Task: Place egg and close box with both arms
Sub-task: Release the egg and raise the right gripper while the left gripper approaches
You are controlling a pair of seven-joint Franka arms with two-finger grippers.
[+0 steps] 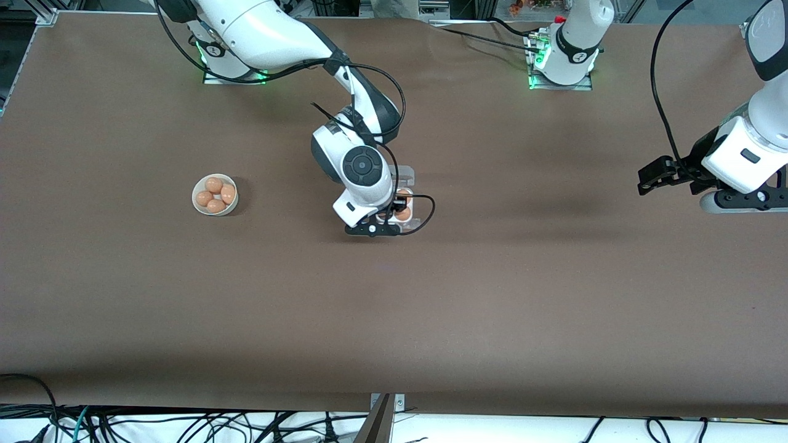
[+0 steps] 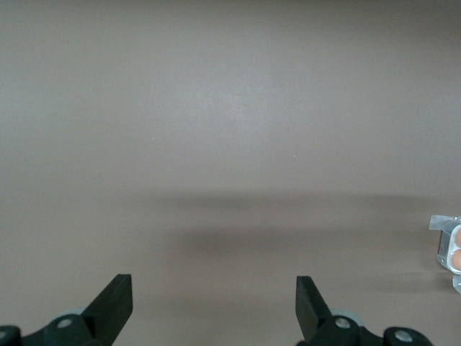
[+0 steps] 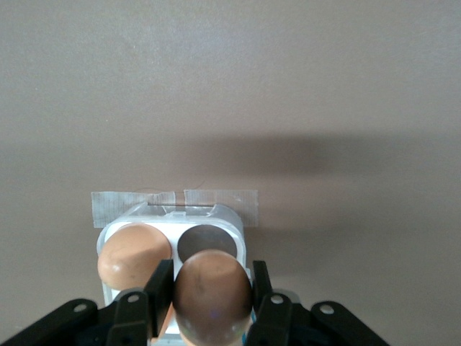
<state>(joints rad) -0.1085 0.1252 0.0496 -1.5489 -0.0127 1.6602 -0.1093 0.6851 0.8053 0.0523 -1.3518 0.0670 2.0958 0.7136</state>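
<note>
My right gripper point(image 3: 211, 285) is shut on a tan-orange egg point(image 3: 211, 295) and holds it just over the clear-plastic box point(image 3: 230, 220). The cell under the egg point(image 3: 207, 240) is empty, and the cell beside it holds another egg point(image 3: 133, 254). In the front view the right hand point(image 1: 397, 206) covers most of the box point(image 1: 407, 178), whose lid stands open. Two eggs show in it beside the hand point(image 1: 402, 213). My left gripper point(image 1: 647, 177) is open and empty, waiting above the table at the left arm's end. Its wrist view point(image 2: 214, 288) shows the box's edge point(image 2: 448, 245).
A round white bowl point(image 1: 198, 209) with several eggs stands toward the right arm's end of the table. Strips of tape point(image 3: 133, 205) hold the box to the brown table point(image 1: 492, 295). Cables hang along the table's front edge.
</note>
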